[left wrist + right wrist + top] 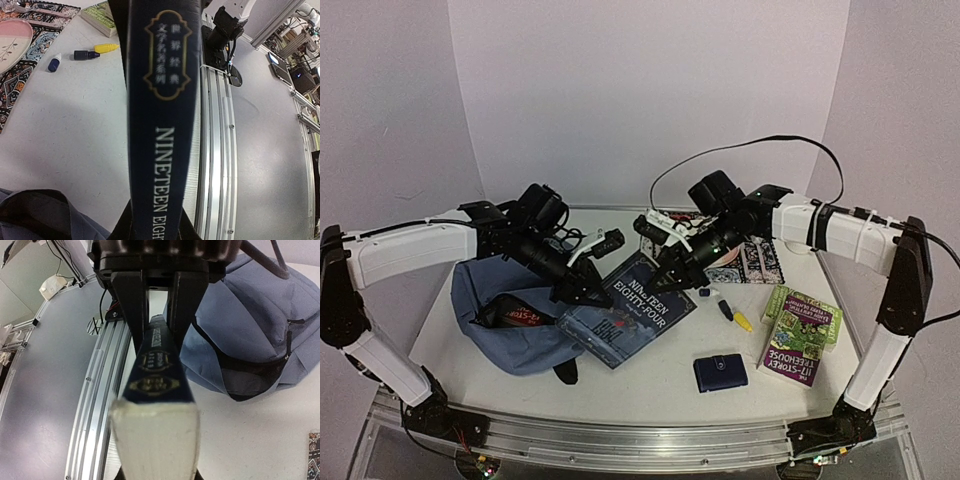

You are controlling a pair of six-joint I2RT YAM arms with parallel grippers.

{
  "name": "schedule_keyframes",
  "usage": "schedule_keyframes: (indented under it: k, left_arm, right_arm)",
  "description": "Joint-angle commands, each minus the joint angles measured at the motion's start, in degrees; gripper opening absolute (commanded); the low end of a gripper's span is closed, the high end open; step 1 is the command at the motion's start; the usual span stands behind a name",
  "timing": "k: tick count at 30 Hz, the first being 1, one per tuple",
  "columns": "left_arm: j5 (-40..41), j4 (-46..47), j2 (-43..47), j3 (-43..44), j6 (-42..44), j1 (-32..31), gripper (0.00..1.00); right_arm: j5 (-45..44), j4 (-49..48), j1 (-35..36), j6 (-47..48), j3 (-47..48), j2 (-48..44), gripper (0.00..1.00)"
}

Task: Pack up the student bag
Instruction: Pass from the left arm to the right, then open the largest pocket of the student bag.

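table [650,385] | on it: student bag [510,340], wallet [720,373], placemat [760,262] (patterned), green books [800,335]

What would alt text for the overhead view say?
Two robot arms hold a dark Nineteen Eighty-Four book, left fingers and right fingers on opposite ends, next to a slate-blue backpack. A navy wallet and a 117-Storey Treehouse book lie nearby.

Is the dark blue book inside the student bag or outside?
Outside. The book shows its whole cover beside the student bag, gripped by the left gripper and right gripper.

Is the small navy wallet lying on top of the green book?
No, the wallet lies flat on the bare table, clearly apart from the green book.
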State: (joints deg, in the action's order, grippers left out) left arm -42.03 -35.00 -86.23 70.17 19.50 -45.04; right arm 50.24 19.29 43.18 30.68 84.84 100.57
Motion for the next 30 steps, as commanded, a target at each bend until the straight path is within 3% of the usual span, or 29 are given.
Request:
schedule_keyframes:
  k: [1,3,5,11,17,23,30]
  left_arm:
    - [4.91,1.43,5.46,3.45,0.4,-0.09,0.22]
    - [10.64,0.61,6.97,2.98,0.51,-0.03,0.4]
    - [17.18,-0.38,8.65,2.31,0.81,-0.06,0.53]
    - [33.62,-3.47,10.64,-0.73,1.67,-0.1,0.72]
    - [48.08,-8.56,8.7,-3.85,3.94,-1.82,0.77]
    - [58.95,-12.87,8.11,-6.68,6.32,-6.34,0.8]
    - [65.57,-15.43,6.68,-9.72,8.41,-11.3,0.82]
  right_arm:
    - [1.36,4.04,-0.18,1.06,1.99,-0.51,0.0]
    - [0.98,3.84,-0.93,0.16,1.48,-1.83,0.0]
    - [-0.38,3.35,-2.08,-1.62,0.72,-3.4,0.0]
    - [-9.81,1.07,-4.75,-8.32,-3.34,-8.13,0.0]
    - [-16.63,-3.58,-5.82,-15.27,-7.92,-13.21,0.0]
    - [-16.46,-10.61,-5.82,-20.6,-14.08,-17.76,0.0]
    - [-16.15,-14.55,-5.79,-22.76,-16.71,-18.79,0.0]
